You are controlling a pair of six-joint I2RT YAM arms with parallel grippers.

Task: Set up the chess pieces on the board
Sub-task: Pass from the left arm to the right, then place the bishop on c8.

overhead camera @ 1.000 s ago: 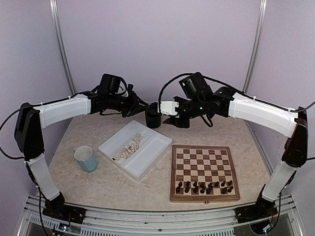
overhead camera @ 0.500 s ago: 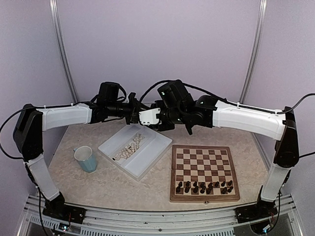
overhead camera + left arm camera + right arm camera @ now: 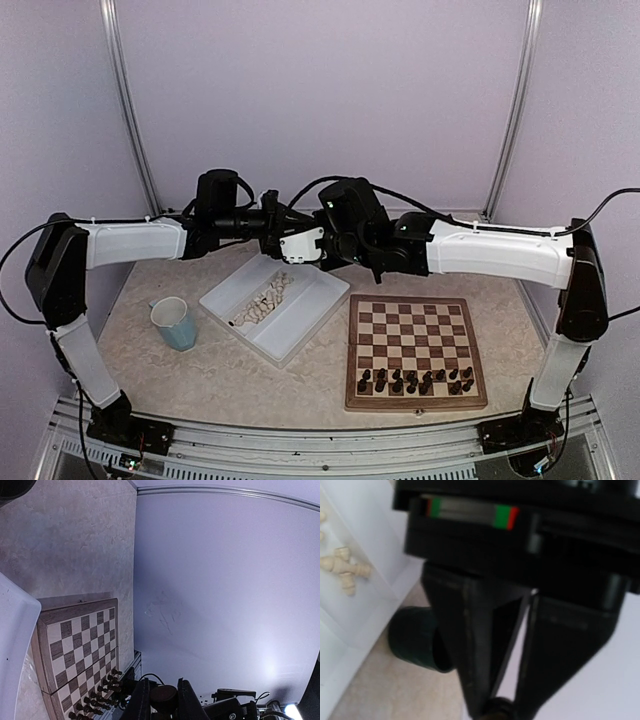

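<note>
Hovering arms: both reach inward and meet in mid-air above the far corner of the white tray (image 3: 312, 300)
Left gripper (image 3: 164, 707): clenched on a dark chess piece (image 3: 164, 696), pinched between its two fingers
Right gripper (image 3: 501, 704): fingers stand nearly together, with a small dark rounded thing (image 3: 497, 710) at their tips; I cannot tell whether they clamp it
Board (image 3: 415, 325): flat on the table, just right of the tray; dark chess pieces (image 3: 415, 380) stand in its two nearest rows
Pale chess pieces (image 3: 265, 300): heaped in the tray's left compartment
Cups: pale blue cup (image 3: 175, 322) left of the tray; dark cup (image 3: 412, 642) on the table beside the tray's edge
</note>
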